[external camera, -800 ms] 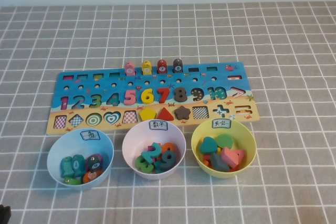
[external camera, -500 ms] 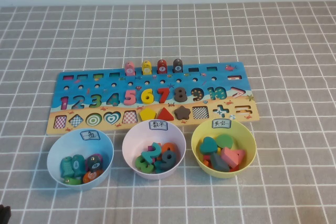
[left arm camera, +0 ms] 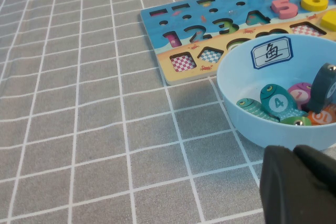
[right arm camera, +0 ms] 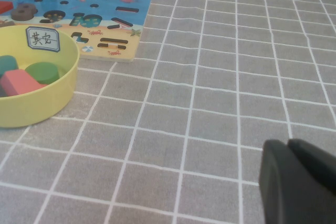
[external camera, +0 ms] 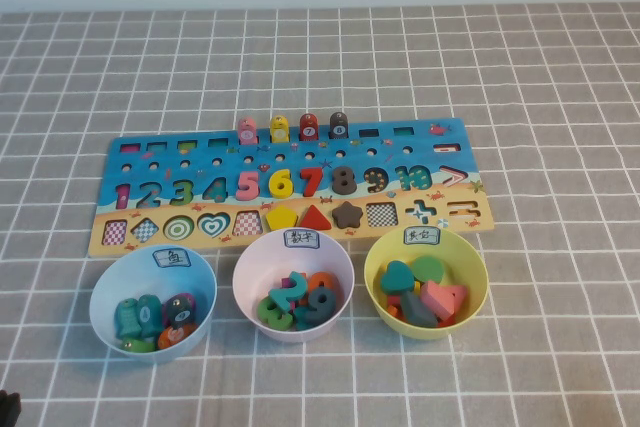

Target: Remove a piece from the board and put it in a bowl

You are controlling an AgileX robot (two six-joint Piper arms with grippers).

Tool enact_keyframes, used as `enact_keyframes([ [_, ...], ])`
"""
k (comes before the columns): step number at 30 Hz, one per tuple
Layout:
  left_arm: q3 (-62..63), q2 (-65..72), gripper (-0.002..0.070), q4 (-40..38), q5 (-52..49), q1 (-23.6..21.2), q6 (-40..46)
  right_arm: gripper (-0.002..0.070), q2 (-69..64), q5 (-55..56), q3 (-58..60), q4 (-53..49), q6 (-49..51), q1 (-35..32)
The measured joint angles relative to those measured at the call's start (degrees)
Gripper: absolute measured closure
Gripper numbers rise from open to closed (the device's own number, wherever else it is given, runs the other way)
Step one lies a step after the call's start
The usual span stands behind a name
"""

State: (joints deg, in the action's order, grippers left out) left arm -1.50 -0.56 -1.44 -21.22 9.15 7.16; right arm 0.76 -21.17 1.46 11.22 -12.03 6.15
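Observation:
The dark brown 8 [external camera: 343, 181] sits in its slot on the blue board [external camera: 150, 152], between the red 7 and the 9. It also shows far off in the right wrist view [right arm camera: 23, 10]. The pale pink bowl [external camera: 250, 262] stands in front of the board's middle and holds several number pieces. My left gripper [left arm camera: 294, 153] is shut and empty, low over the cloth just beside the light blue bowl [left arm camera: 247, 124]. My right gripper [right arm camera: 287, 144] is shut and empty, low over the cloth to the right of the yellow bowl [right arm camera: 47, 103]. Only the left gripper's tip shows in the high view.
The light blue bowl [external camera: 105, 292] with fish pieces stands at the left, the yellow bowl [external camera: 475, 277] with shape pieces at the right. Several pegs [external camera: 293, 128] stand on the board's far edge. A grey checked cloth [external camera: 560, 97] covers the table.

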Motion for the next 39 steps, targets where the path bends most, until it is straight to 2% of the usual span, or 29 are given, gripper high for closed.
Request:
enact_keyframes([
  [18, 0.00, 0.00, 0.0680, 0.00, 0.00, 0.00, 0.00, 0.0694, 0.00, 0.41, 0.00, 1.72, 0.00, 0.00],
  [23, 0.00, 0.00, 0.0680, 0.00, 0.00, 0.00, 0.00, 0.0694, 0.00, 4.27, 0.00, 13.70, 0.00, 0.00],
  [30, 0.00, 0.00, 0.0680, 0.00, 0.00, 0.00, 0.00, 0.0694, 0.00, 13.14, 0.00, 36.40, -0.14, 0.00],
  [35, 0.00, 0.00, 0.0680, 0.00, 0.00, 0.00, 0.00, 0.0694, 0.00, 15.67, 0.00, 42.45, -0.90, 0.00],
  [39, 0.00, 0.00, 0.0680, 0.00, 0.00, 0.00, 0.00, 0.0694, 0.00, 12.24, -0.29, 44.92, -1.02, 0.00],
])
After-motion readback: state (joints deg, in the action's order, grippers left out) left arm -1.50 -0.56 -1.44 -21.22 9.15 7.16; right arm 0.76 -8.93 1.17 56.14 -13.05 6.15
